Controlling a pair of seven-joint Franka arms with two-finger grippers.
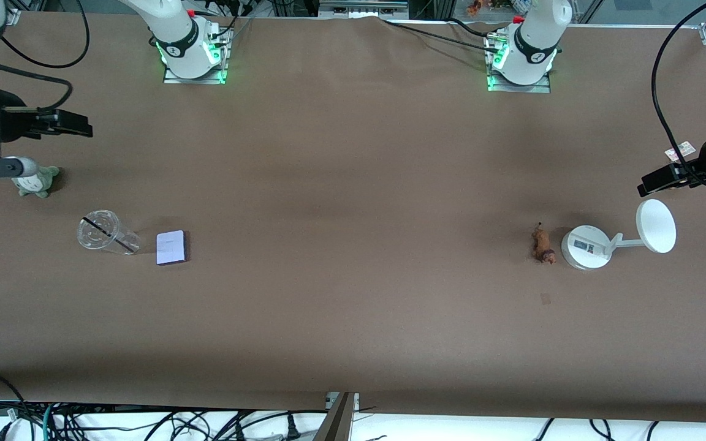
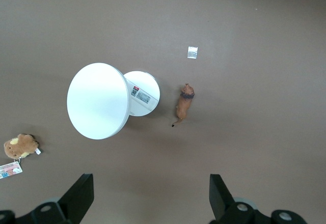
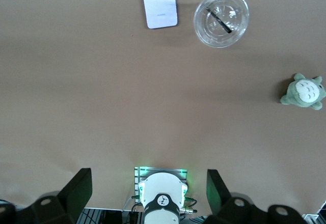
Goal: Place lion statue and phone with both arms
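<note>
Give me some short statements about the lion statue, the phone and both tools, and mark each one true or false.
1. The phone lies flat beside the clear cup. True.
2. The lion statue stands on the white stand. False: it lies on the table beside the stand's base.
3. The left tool holds the lion statue. False: it is open and empty, above the table.
4. The right tool is open and holds nothing. True.
5. The phone lies toward the left arm's end. False: toward the right arm's end.

Matt brown cloth-like cover over the table (image 1: 353, 184), faintly creased. Clear glossy plastic cup (image 1: 106, 233). Smooth pale phone (image 1: 171, 247) face, dark rim. Glossy white plastic stand (image 1: 586, 247). Matt orange-brown lion statue (image 1: 543, 244). Fuzzy grey-green plush (image 1: 37, 181) at the right arm's edge.
</note>
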